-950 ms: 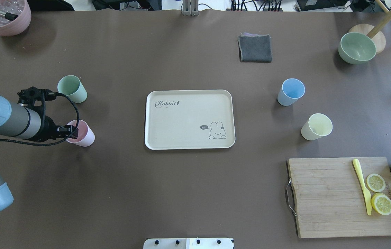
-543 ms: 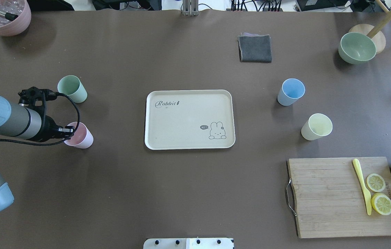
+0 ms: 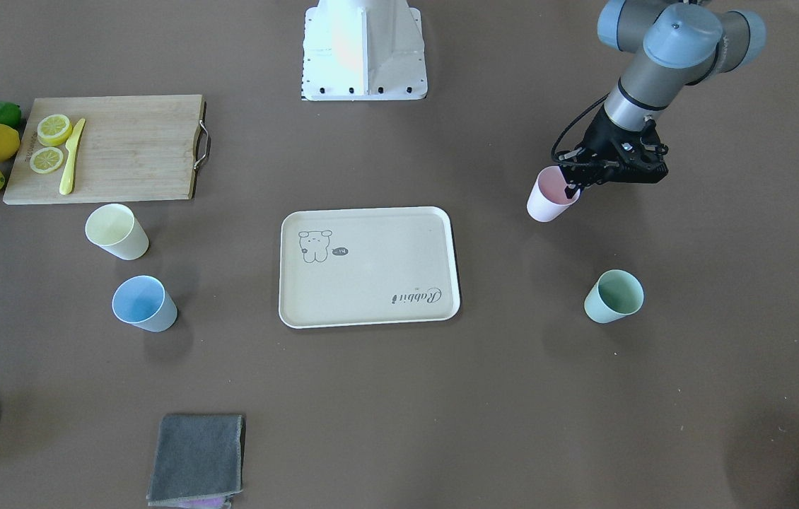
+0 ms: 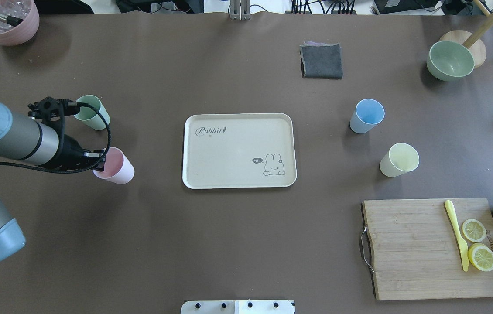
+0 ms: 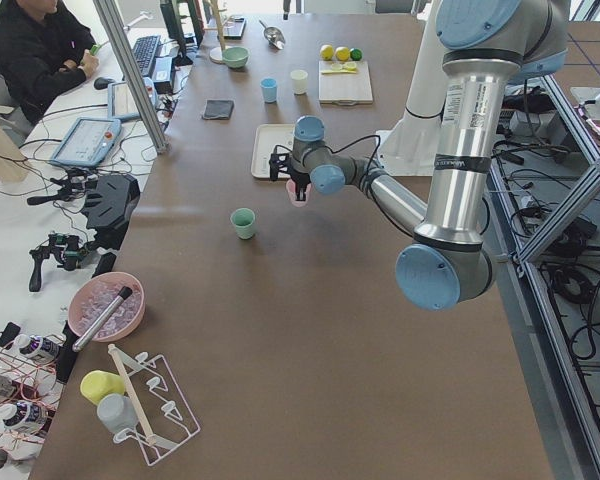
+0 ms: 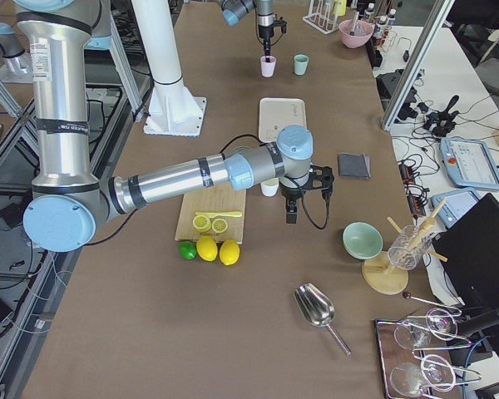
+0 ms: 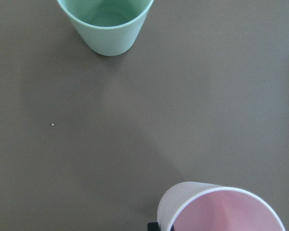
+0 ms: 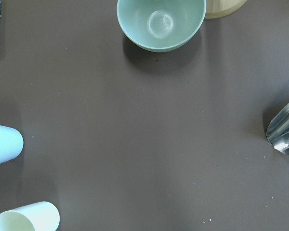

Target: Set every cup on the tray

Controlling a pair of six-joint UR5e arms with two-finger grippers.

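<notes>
My left gripper (image 4: 100, 156) is shut on the near rim of the pink cup (image 4: 116, 168), one finger inside and one outside. It holds the cup tilted a little above the table, left of the tray (image 4: 237, 150). The same pink cup (image 3: 548, 199) hangs under the left gripper (image 3: 573, 189) in the front view. The mint green cup (image 4: 94, 113) stands behind it, the blue cup (image 4: 366, 115) and yellow cup (image 4: 399, 160) stand right of the tray, which has nothing on it. I cannot tell whether my right gripper (image 6: 291, 214) is open or shut.
A wooden cutting board (image 4: 412, 248) with lemon slices and a yellow knife lies at the near right, whole lemons beside it. A green bowl (image 4: 450, 60) and a grey cloth (image 4: 321, 61) sit at the back. A pink pot (image 4: 4, 19) stands at the back left corner.
My left gripper has carried the pink cup to the right, toward the tray, and a little farther from the robot. The other cups and the tray have not moved.
</notes>
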